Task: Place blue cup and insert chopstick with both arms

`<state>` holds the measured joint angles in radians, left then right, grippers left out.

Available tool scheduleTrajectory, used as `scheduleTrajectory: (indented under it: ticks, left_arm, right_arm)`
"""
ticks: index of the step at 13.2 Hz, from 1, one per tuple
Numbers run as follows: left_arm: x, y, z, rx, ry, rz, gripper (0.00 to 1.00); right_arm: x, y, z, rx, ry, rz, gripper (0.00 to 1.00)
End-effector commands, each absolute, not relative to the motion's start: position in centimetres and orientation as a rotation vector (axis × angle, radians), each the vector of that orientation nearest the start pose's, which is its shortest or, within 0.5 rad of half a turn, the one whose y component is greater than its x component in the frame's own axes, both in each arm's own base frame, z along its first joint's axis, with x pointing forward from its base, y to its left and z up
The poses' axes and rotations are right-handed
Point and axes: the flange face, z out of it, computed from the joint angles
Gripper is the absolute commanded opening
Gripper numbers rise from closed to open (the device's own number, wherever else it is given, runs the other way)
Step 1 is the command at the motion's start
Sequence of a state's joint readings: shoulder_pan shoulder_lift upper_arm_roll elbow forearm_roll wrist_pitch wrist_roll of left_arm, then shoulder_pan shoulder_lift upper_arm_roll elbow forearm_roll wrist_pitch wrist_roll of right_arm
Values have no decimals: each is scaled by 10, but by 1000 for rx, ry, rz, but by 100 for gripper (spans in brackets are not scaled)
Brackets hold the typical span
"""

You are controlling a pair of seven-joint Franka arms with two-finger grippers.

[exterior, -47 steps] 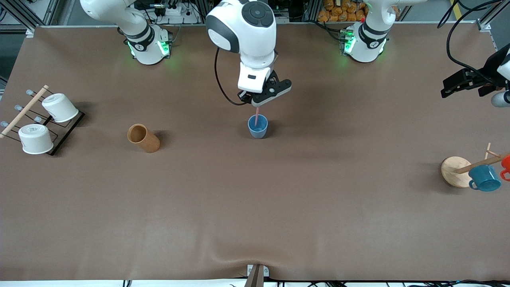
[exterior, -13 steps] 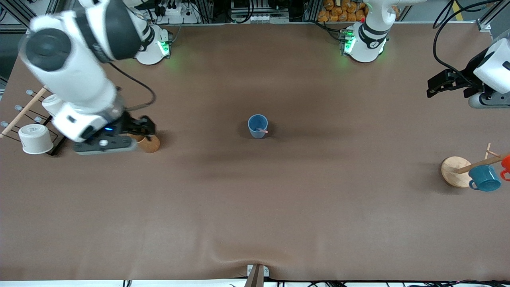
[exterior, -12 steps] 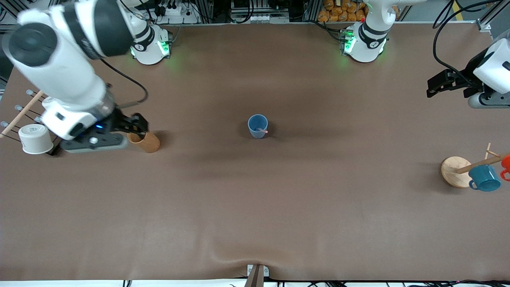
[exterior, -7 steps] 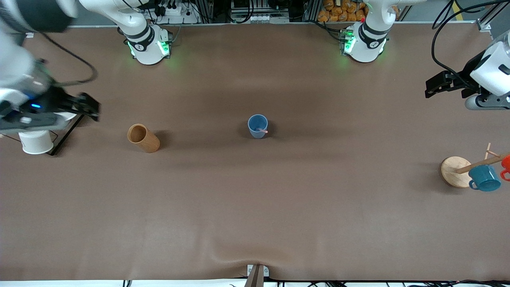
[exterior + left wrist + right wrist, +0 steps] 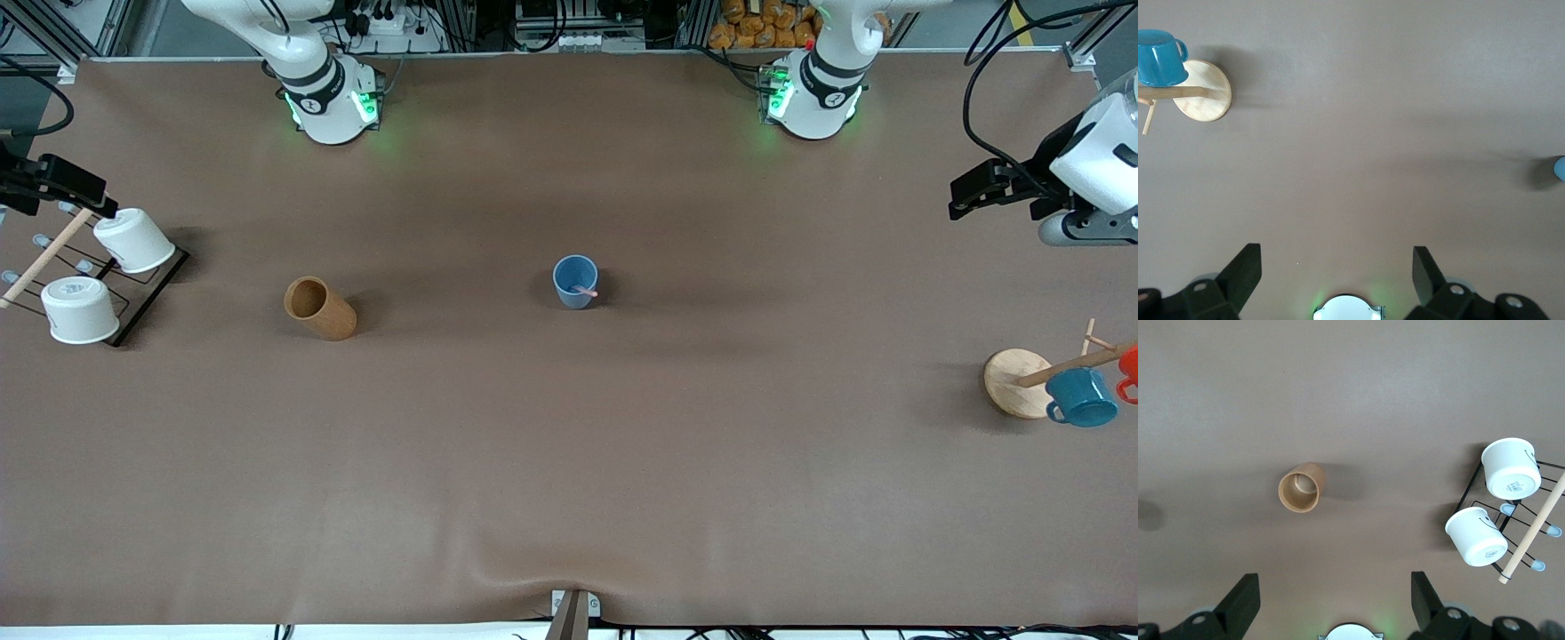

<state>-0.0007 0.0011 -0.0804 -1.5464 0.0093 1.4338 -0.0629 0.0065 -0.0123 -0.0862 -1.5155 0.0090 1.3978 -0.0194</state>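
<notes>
**Cup set, chopstick in: hold both arms clear**

The right gripper (image 5: pixel 53 182) hangs at the table's edge at the right arm's end, up over the wire rack (image 5: pixel 142 298) that carries two white cups (image 5: pixel 133 240). Its fingers (image 5: pixel 1238 603) stand wide apart with nothing between them. Below it, toward the table's middle, stands a brown wooden cup (image 5: pixel 318 308), well apart from the gripper.

The blue cup (image 5: pixel 575 281) stands upright near the middle of the table, well apart from both grippers and roughly between them. The chopstick (image 5: pixel 584 290) rests inside it, its pink tip leaning on the rim on the side toward the left arm's end. By the look of it, both parts of the task are done.

The left gripper (image 5: pixel 987 188) is up at the left arm's end, also spread wide and empty; its fingers (image 5: pixel 1245 273) show bare table between them. Near it, lower on the table, a round wooden stand (image 5: pixel 1013 382) holds a teal mug (image 5: pixel 1080 397) and something red at the view's edge.

What remains, I judge, is simply parking. Done well, that means each arm stays high and out at its own end, with no sweep over the middle, since the cup is light and the leaning stick could tip out at a nudge. The right arm should mind the rack's wooden rod (image 5: pixel 49 249) just beneath it.
</notes>
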Motion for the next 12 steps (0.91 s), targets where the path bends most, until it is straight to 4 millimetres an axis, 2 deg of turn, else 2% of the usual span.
scheduleTrajectory:
  ticks: [1,4,9,12]
  left_arm:
    - [531,-40,639,-3131,14,125,100]
    - [528,-37,644,-3131,7,110,100]
    - [528,-31,666,-3145,13,39,100]
    - [528,-32,666,-3143,11,39,100]
  right_arm:
    - [521,-44,647,-3113,31,156,100]
    - [522,-46,651,-3122,10,142,100]
    - [519,-43,660,-3123,27,128,100]
    - [517,-45,661,-3122,22,145,100]
